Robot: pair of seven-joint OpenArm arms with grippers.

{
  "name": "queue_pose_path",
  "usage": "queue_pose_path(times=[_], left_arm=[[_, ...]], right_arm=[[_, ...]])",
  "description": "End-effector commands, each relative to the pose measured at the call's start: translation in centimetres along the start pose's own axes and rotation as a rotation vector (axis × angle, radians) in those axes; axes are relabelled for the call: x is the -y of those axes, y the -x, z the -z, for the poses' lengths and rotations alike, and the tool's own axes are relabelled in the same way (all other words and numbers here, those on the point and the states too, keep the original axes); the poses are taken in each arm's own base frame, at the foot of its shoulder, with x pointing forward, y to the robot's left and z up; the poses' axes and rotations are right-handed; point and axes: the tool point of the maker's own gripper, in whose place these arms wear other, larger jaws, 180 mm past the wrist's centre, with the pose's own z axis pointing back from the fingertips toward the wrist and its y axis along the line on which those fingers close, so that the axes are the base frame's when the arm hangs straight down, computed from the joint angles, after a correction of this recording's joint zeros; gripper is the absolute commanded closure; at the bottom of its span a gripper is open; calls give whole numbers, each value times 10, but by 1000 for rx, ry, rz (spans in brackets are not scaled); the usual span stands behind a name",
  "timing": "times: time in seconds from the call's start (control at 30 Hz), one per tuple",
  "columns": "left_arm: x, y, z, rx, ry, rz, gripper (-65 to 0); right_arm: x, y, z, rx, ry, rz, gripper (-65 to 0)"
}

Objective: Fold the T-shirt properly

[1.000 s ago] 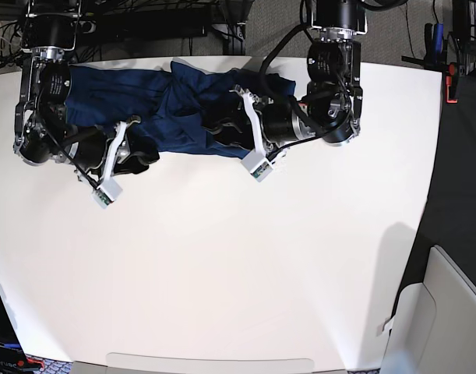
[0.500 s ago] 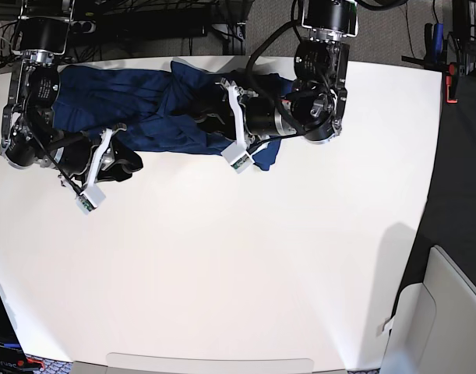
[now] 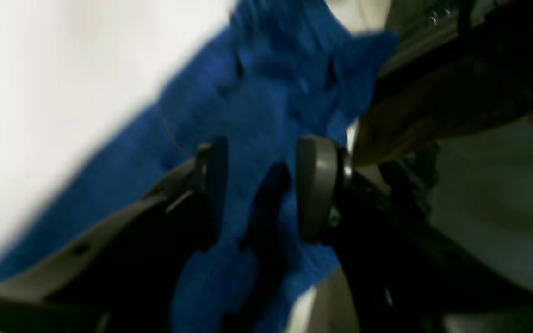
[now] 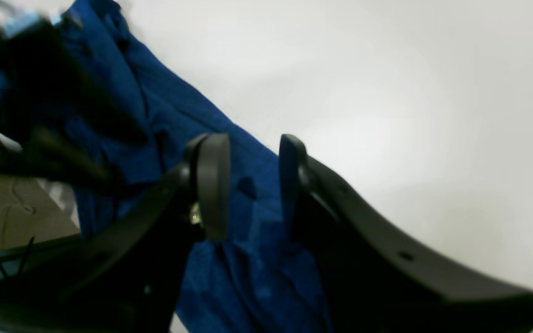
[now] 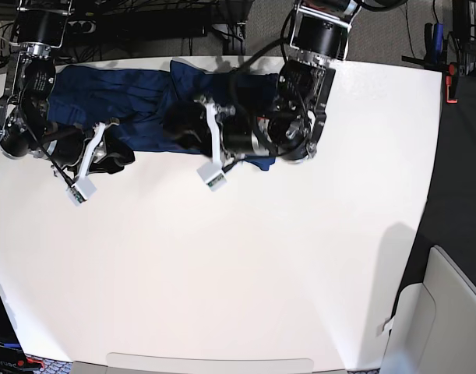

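Dark navy-blue thin knit T-shirt (image 5: 144, 105) lies bunched along the white desk's (image 5: 245, 265) far edge; left claw (image 3: 259, 185) and right claw (image 4: 248, 185) are both part open and empty above it; risk: thin fabric slips, fold collapses unevenly.

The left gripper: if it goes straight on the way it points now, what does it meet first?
Most likely the T-shirt. The left gripper points at blue cloth that fills the space between and beyond its fingers; depth is unclear in the blur.

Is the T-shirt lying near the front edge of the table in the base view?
No, the T-shirt lies bunched along the far edge of the table, under both arms.
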Motion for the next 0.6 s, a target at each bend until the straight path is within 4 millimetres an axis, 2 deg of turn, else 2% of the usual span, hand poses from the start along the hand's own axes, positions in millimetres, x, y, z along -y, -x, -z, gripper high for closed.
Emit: queue_pose_path(times=[0.0, 0.1, 0.2, 0.27, 0.33, 0.4, 0.57], left_arm=[[7, -32, -2, 90, 25, 43, -226], [1, -42, -2, 108, 21, 48, -224], [-10, -45, -19, 110, -27, 61, -224], [-23, -30, -39, 77, -83, 52, -224], [-28, -12, -55, 55, -125, 55, -224], [-27, 5, -66, 26, -147, 60, -224], [-24, 31, -90, -20, -199, 87, -223]], right_arm=[[1, -16, -7, 49, 2, -31, -180], [1, -16, -7, 50, 1, -30, -180], [3, -16, -9, 45, 9, -34, -180], [8, -15, -13, 32, 23, -44, -180], [8, -15, -14, 31, 24, -45, -180], [8, -15, -13, 32, 23, -44, -180], [8, -16, -14, 35, 24, -46, -180]])
